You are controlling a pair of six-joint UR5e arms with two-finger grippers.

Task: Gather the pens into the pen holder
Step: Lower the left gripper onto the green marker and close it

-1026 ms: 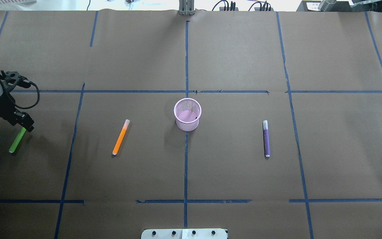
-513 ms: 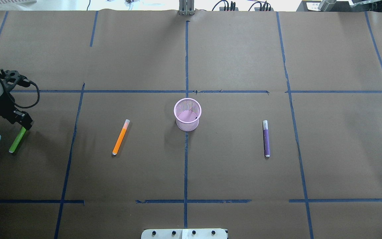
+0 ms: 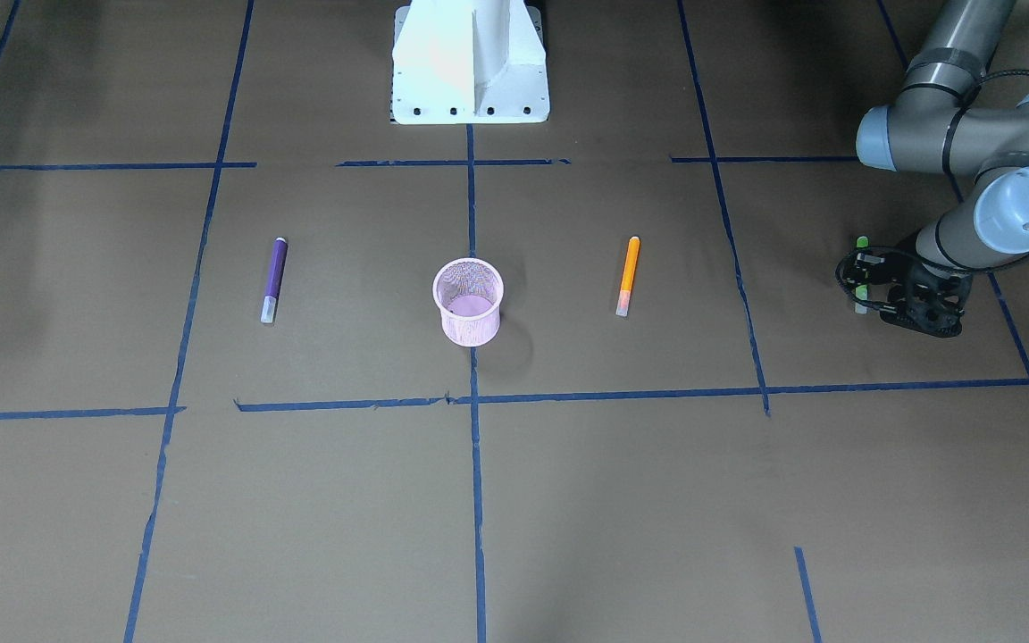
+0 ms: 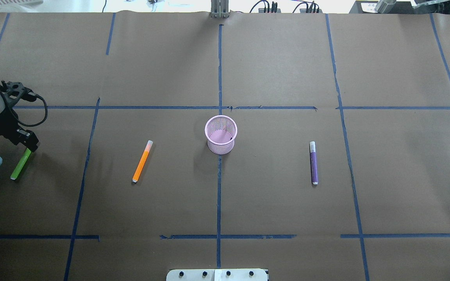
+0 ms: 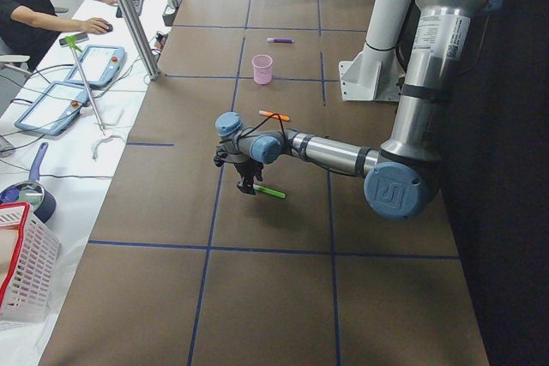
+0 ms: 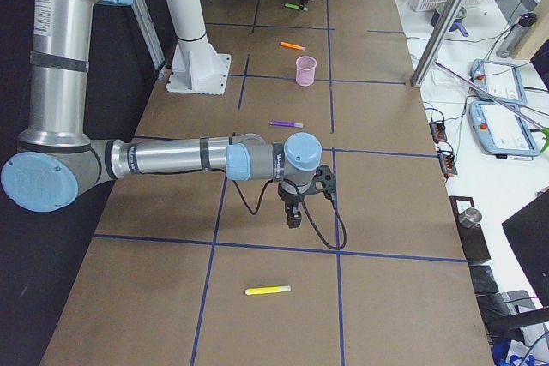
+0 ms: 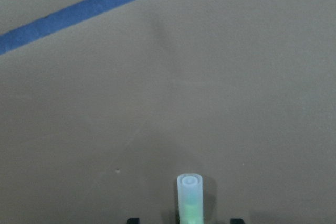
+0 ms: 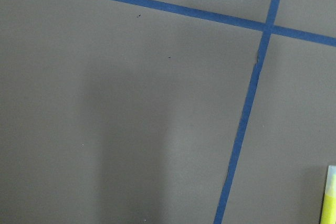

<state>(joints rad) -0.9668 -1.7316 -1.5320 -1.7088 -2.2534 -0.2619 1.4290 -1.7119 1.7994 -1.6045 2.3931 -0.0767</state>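
at the far left of the overhead view the left gripper [image 4: 29, 146] points down over the capped end of the green pen [image 4: 20, 164]. in the left wrist view its two dark fingertips [image 7: 133, 220] stand on either side of the whitish cap with paper showing in both gaps. the claw is spread wider than the pen and has hold of nothing. the pen lies flat on the brown-papered table [image 4: 287, 58], close to the overhead view's left border. the blue joint cap [image 5: 393, 196] of the left arm bears a pale logo, too small to read, and any print on the pens is likewise too small to tell.

next is the orange pen [image 4: 142, 162], flat and tilted, cap end away from the robot, just right of a blue tape line [image 4: 88, 156]. it is well apart from the green pen and from the pen holder [image 4: 220, 135]. the holder stands upright, mouth up, on the centre tape line, with a broad stretch of paper on each side. further right the purple pen [image 4: 313, 162] lies almost parallel to that line, cap end away from the robot, well apart from the holder and short of the next tape line.

the right gripper [image 6: 293, 219] shows in the side view from the robot's right, well above the table near a tape crossing. i cannot tell whether it is spread or closed. a yellow pen [image 6: 268, 290] lies flat near it.
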